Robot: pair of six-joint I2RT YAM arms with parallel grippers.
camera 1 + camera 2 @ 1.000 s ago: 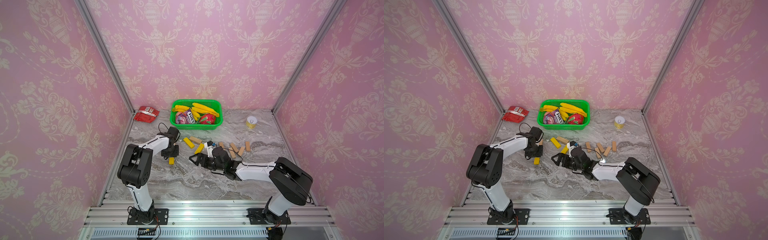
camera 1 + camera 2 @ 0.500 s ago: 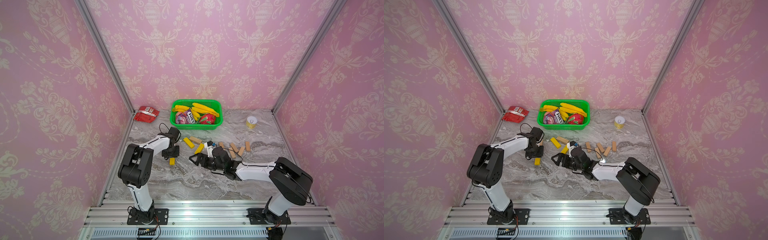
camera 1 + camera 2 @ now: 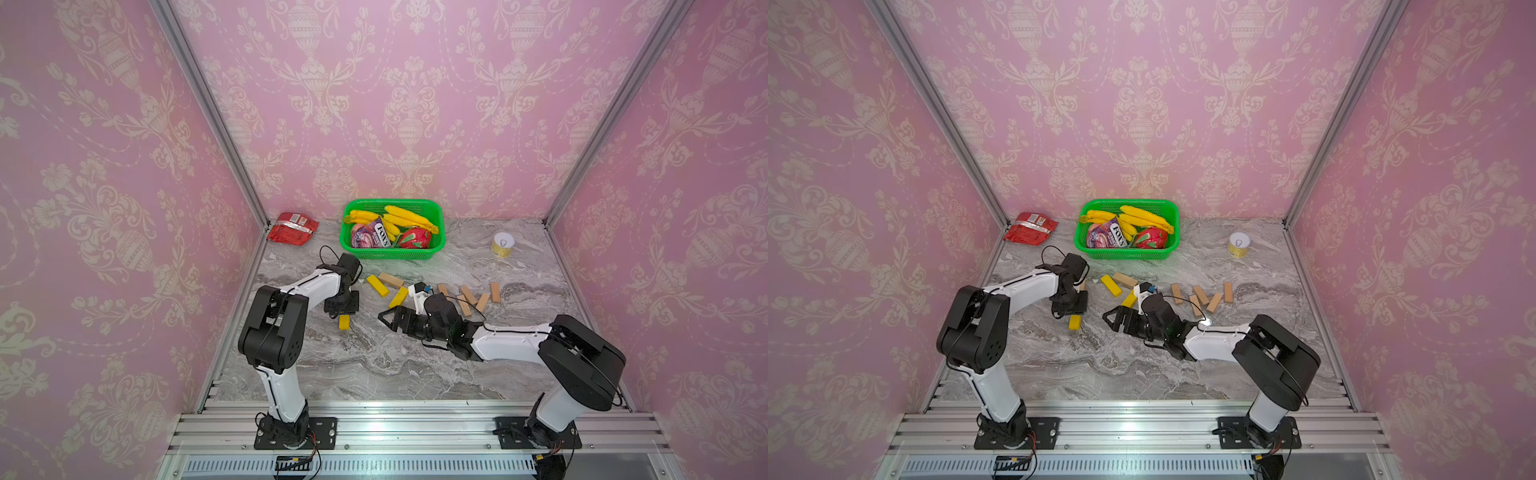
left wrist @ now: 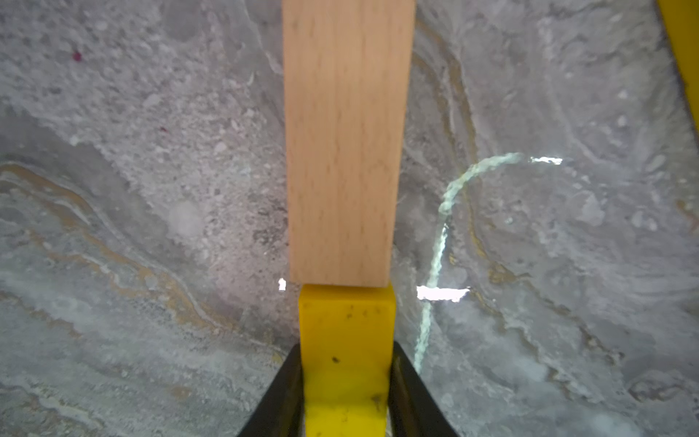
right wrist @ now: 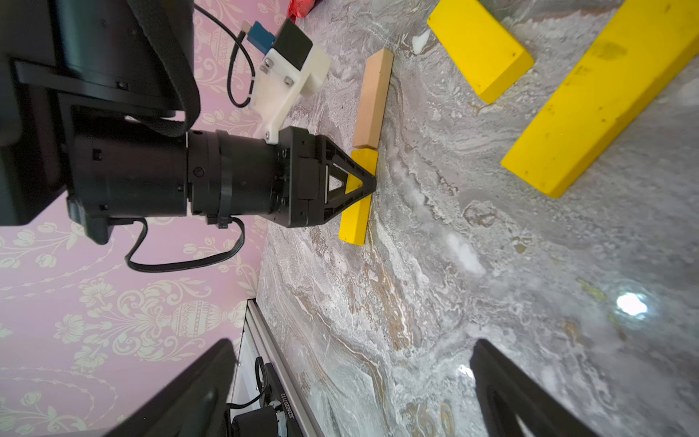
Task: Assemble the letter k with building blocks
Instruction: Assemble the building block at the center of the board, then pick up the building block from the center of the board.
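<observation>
Letter k, stem just started, no shift in the last second: yellow block (image 3: 344, 322) left of centre on the table (image 3: 374, 374), still pinched by the left jaws, far end touching a wood block (image 4: 342, 151); right jaws spread, empty — release likely next.

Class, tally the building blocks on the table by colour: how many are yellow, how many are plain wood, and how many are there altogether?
Yellow blocks: 3
Plain wood blocks: 7
Total: 10
</observation>
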